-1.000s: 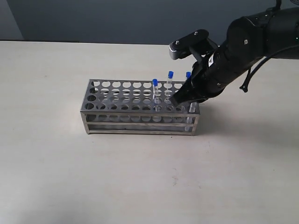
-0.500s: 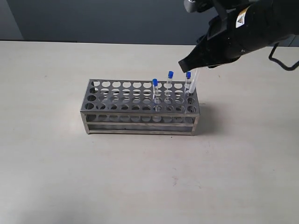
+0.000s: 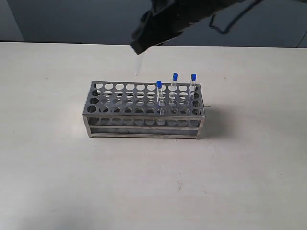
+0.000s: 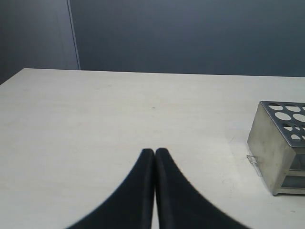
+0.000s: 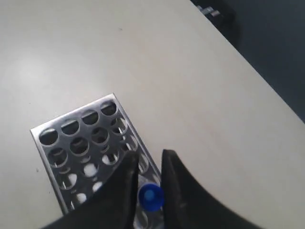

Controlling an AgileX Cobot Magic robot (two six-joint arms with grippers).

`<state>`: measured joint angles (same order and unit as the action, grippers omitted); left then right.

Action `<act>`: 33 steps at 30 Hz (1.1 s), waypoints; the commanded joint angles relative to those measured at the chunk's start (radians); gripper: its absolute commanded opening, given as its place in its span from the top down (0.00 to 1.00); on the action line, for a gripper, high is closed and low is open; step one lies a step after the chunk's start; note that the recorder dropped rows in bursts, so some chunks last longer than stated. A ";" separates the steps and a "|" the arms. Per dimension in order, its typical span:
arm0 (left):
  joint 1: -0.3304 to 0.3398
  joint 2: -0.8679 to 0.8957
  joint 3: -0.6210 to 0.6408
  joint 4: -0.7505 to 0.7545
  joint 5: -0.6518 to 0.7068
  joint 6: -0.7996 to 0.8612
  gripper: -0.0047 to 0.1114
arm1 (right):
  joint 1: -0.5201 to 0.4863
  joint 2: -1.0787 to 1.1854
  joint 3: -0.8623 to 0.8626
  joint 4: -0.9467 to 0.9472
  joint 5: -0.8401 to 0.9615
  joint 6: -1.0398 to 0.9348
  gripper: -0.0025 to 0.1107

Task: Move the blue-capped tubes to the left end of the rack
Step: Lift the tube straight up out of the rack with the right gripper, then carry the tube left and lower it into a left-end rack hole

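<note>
The steel rack [image 3: 125,97] stands mid-table. Three blue-capped tubes stay upright at its right end: one [image 3: 159,92], a second [image 3: 174,82] and a third [image 3: 193,83]. My right gripper [image 3: 140,47] hovers above and behind the rack's left half, shut on a fourth clear tube [image 3: 137,65] that hangs below it in the air. In the right wrist view that tube's blue cap [image 5: 151,196] sits between the fingers of the right gripper [image 5: 149,155], over the rack [image 5: 53,156]. My left gripper [image 4: 154,151] is shut and empty over bare table, with the rack's end [image 4: 271,149] off to one side.
The pale table [image 3: 57,167] spreads around the rack on all sides. A dark wall [image 3: 72,19] runs behind the table's far edge. The left arm does not show in the exterior view.
The right gripper lifted one tube out of the rack's right end, rose, and swung it left to above the rack's left half. The other three tubes stayed put.
</note>
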<state>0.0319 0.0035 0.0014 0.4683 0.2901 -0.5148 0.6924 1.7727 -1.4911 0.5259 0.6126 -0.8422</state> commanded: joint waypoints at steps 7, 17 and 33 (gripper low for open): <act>-0.004 -0.004 -0.001 0.001 -0.001 -0.002 0.95 | 0.106 0.308 -0.377 -0.063 0.084 -0.062 0.99; -0.004 -0.004 -0.001 0.001 0.001 -0.002 0.95 | 0.106 0.407 -0.500 -0.043 0.152 -0.052 0.99; -0.004 -0.004 -0.001 0.001 0.001 -0.002 0.95 | 0.106 0.478 -0.500 0.004 0.158 -0.039 0.99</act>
<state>0.0319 0.0035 0.0014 0.4683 0.2901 -0.5148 0.7991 2.2342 -1.9846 0.5028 0.7711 -0.8831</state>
